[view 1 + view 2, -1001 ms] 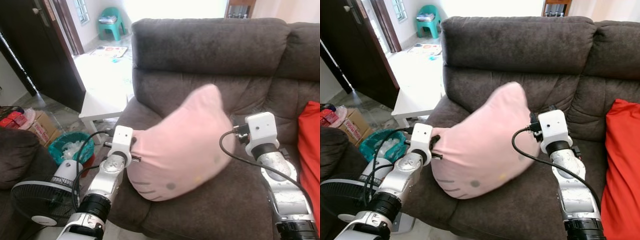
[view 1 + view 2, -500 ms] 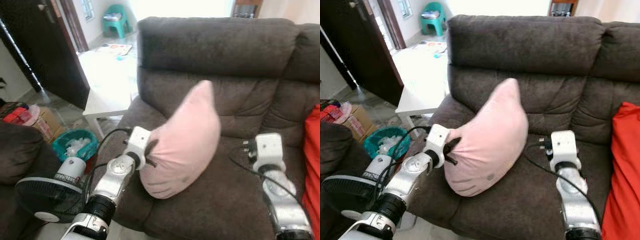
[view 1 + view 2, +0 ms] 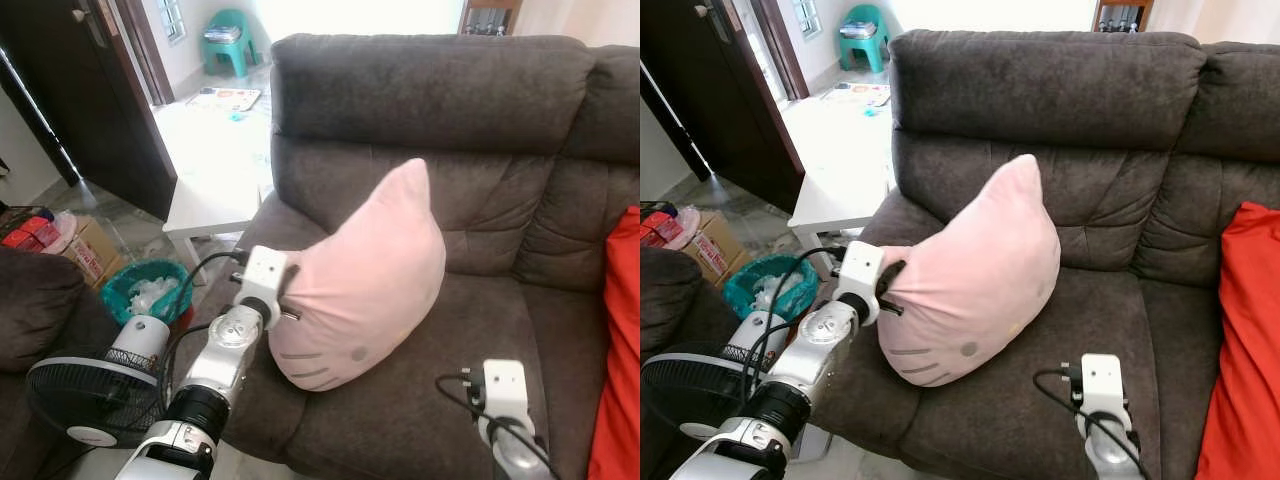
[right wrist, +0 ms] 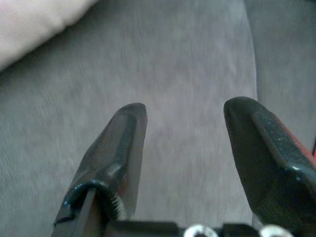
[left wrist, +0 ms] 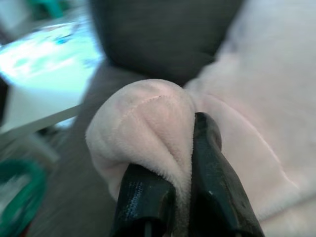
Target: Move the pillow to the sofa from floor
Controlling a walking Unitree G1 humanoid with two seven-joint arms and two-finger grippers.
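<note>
The pink pillow (image 3: 365,285) rests on the seat of the dark brown sofa (image 3: 430,90), on the left seat cushion, leaning toward the backrest with one pointed ear up and a stitched face on its near side. The left gripper (image 5: 173,173) has its jaws pinched shut on a bunched corner of the pillow at its left edge, near the sofa's left armrest. The right gripper (image 4: 185,143) is low at the near right, over the bare seat cushion, well apart from the pillow, its jaws spread wide and holding nothing. A red cushion (image 3: 1240,340) lies at the right end of the sofa. Left of the sofa are a white desk (image 3: 215,200), a teal basket (image 3: 145,290) and a fan (image 3: 85,400) on the floor.
</note>
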